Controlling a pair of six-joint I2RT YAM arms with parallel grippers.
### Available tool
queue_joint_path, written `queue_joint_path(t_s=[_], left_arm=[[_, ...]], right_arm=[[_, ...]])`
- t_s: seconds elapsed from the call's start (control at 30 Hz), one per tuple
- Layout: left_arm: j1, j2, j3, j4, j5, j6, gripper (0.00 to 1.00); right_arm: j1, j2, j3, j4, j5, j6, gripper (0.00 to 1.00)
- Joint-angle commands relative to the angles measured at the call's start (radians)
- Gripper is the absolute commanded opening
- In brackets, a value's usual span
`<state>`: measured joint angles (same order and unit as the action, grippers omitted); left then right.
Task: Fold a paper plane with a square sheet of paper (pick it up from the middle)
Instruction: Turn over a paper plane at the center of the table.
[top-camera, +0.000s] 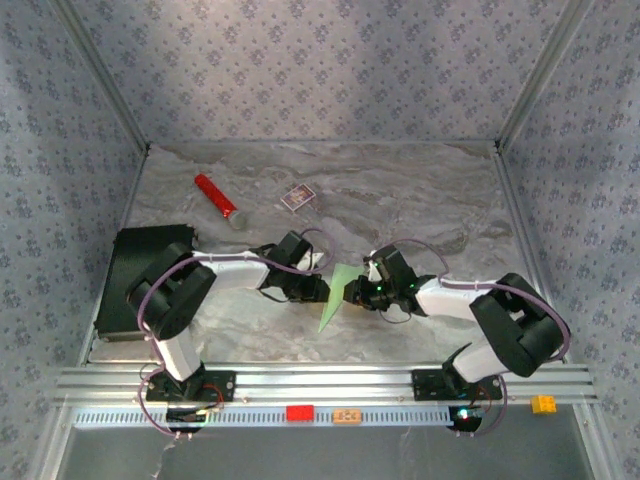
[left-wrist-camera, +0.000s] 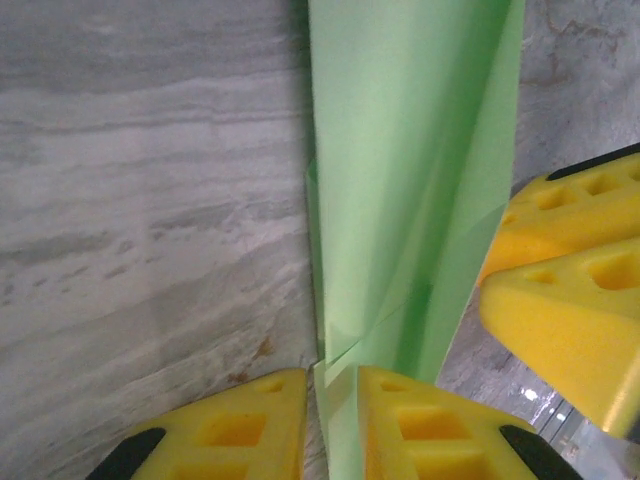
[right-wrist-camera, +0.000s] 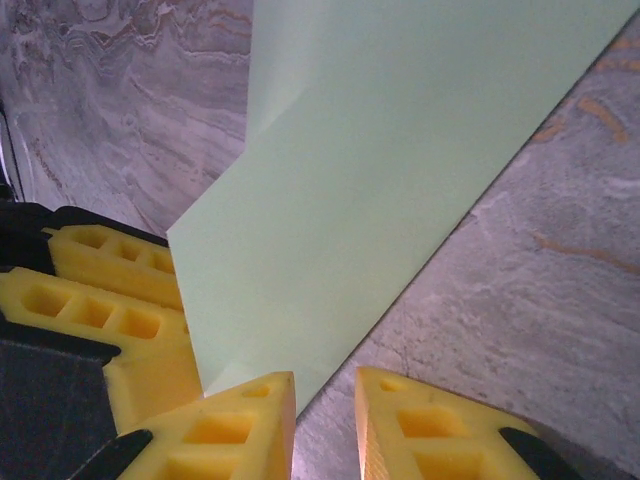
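Observation:
The pale green sheet of paper (top-camera: 335, 292) is folded into a slim pointed plane shape and lies mid-table, its tip toward the near edge. My left gripper (top-camera: 318, 286) is at its left side. In the left wrist view, a folded layer of the paper (left-wrist-camera: 400, 150) runs into the narrow gap of my left gripper (left-wrist-camera: 333, 405), and a sliver of table shows beside it. My right gripper (top-camera: 353, 292) is at the paper's right side. In the right wrist view, the paper (right-wrist-camera: 400, 150) overlaps one fingertip (right-wrist-camera: 250, 410). My right gripper (right-wrist-camera: 325, 415) is narrowly open at the paper's edge.
A red cylinder (top-camera: 215, 197) and a small purple-and-white card box (top-camera: 297, 198) lie at the back left. A black slab (top-camera: 140, 280) sits by the left wall. A metal rail (top-camera: 330, 380) runs along the near edge. Patterned walls enclose three sides.

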<state>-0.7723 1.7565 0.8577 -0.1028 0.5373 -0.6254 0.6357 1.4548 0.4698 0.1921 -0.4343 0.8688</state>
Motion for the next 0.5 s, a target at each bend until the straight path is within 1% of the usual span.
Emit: queue_joint_path(t_s=[0.0, 0.47], left_arm=[[-0.014, 0.026, 0.027, -0.006, 0.041, 0.021, 0.19], [-0.025, 0.036, 0.028, 0.038, 0.092, 0.017, 0.19]], right_arm=[[0.010, 0.020, -0.003, 0.014, -0.022, 0.012, 0.24], [0.024, 0.033, -0.011, 0.001, -0.045, 0.015, 0.22]])
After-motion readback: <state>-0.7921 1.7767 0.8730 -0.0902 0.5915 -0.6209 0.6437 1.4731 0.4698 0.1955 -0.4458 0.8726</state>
